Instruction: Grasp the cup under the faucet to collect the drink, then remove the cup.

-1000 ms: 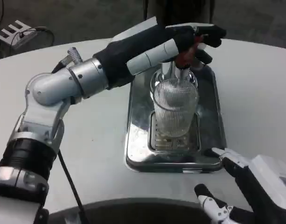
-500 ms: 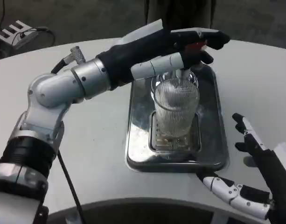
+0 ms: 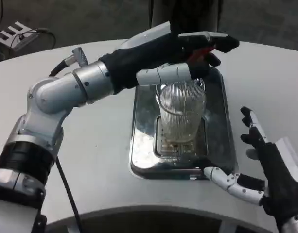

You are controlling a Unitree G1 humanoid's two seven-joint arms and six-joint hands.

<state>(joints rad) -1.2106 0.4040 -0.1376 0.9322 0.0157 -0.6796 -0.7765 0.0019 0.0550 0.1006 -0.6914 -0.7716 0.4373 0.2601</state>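
A clear ribbed cup (image 3: 180, 116) stands upright on the drain grate of a steel tray (image 3: 141, 141), right under the faucet. My left hand (image 3: 187, 53) reaches across above the cup and rests on the red faucet lever (image 3: 203, 50), its fingers laid over and around it; the spout is mostly hidden behind them. My right hand (image 3: 263, 174) hovers open at the tray's near right corner, fingers spread, thumb close to the tray's front rim, apart from the cup.
The white table (image 3: 90, 145) curves away to a near edge just below the tray. A small grey power adapter with a cable (image 3: 15, 34) lies at the far left. My left forearm (image 3: 85, 85) spans the space left of the tray.
My right hand has risen from the lower right corner and opened beside the tray. My left hand has shifted slightly lower over the lever. The cup stays put.
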